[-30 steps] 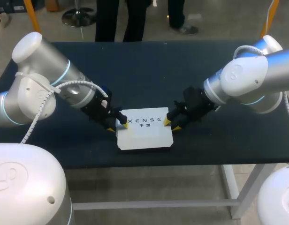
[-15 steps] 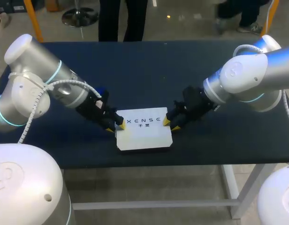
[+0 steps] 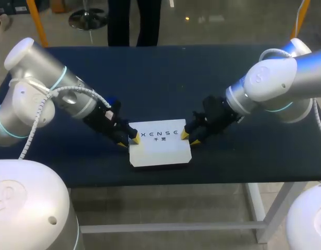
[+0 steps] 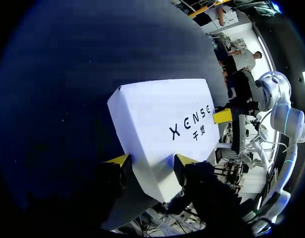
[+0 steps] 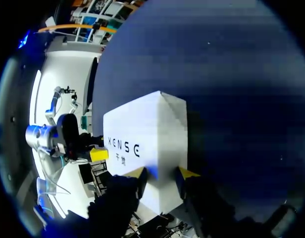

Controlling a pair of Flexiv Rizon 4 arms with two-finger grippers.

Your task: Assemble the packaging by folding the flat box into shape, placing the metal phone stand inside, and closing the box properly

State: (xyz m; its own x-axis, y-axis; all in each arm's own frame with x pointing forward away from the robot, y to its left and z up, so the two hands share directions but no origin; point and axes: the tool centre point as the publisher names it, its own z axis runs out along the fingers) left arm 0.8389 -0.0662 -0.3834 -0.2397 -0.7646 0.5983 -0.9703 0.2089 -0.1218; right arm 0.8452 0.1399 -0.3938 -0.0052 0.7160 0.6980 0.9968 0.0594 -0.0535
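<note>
My left arm (image 3: 51, 99) leaned back, but the white box (image 3: 160, 151) stayed put. Left hand (image 3: 128, 140) and right hand (image 3: 189, 138) still pinch its ends, so closing looks done

White box (image 3: 160, 149) folded into shape, lid down, lying flat, printed face up, near front edge of table (image 3: 165, 78).
</note>
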